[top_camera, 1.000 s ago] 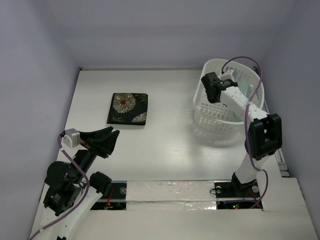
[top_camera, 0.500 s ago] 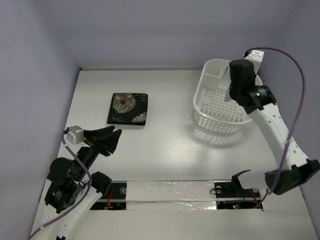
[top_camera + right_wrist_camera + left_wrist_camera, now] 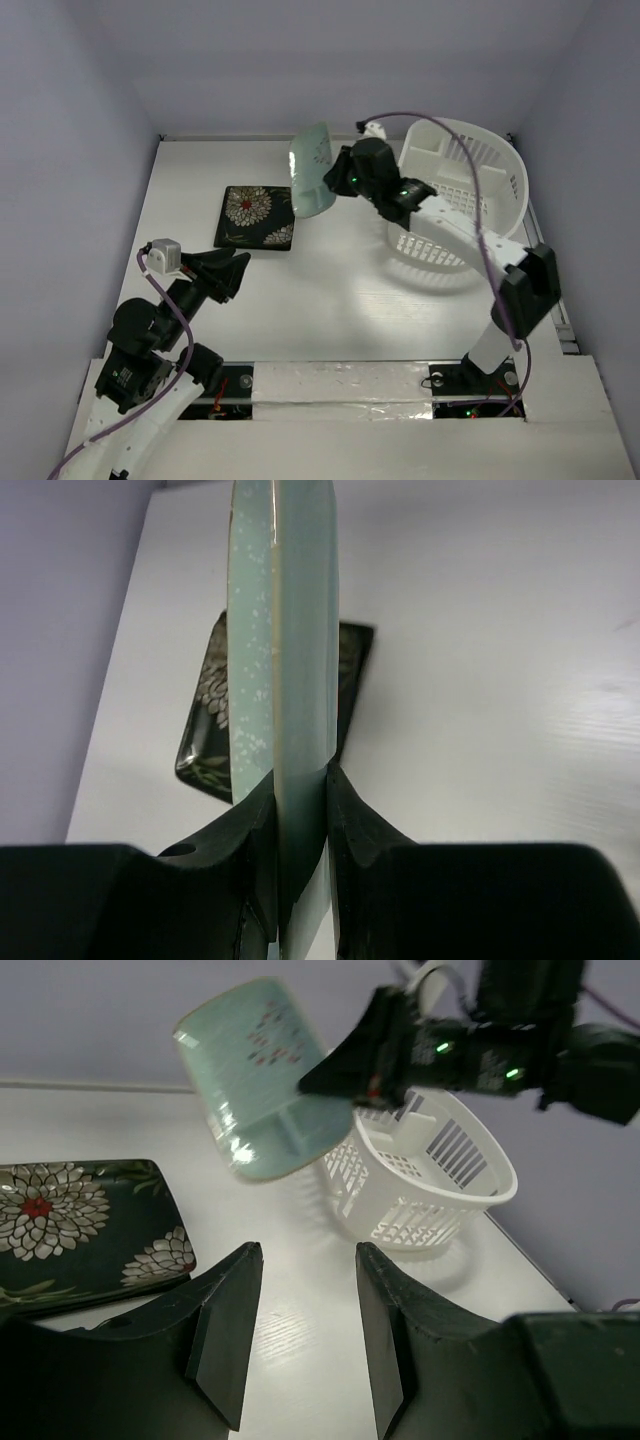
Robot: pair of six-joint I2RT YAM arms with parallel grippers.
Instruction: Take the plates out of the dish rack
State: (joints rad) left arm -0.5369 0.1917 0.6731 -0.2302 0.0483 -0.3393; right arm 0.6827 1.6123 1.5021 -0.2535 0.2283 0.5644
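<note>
Dish rack (image 3: pixel 515 175) stands at the far right of the tabletop (image 3: pixel 330 290). The lying plate (image 3: pixel 256 217) rests flat at far left, well apart from the rack. The held plate (image 3: pixel 312 168), on edge in the right end effector (image 3: pixel 337 178), hangs above the tabletop between them. The left end effector (image 3: pixel 228 272) is nearer, left.

Bright, even light falls from overhead. The white table (image 3: pixel 330 290) carries a glossy sheen near the dish rack (image 3: pixel 440 245), whose slats cast soft shadows. The mint-green plate (image 3: pixel 290 680) looks slightly blurred close up.
</note>
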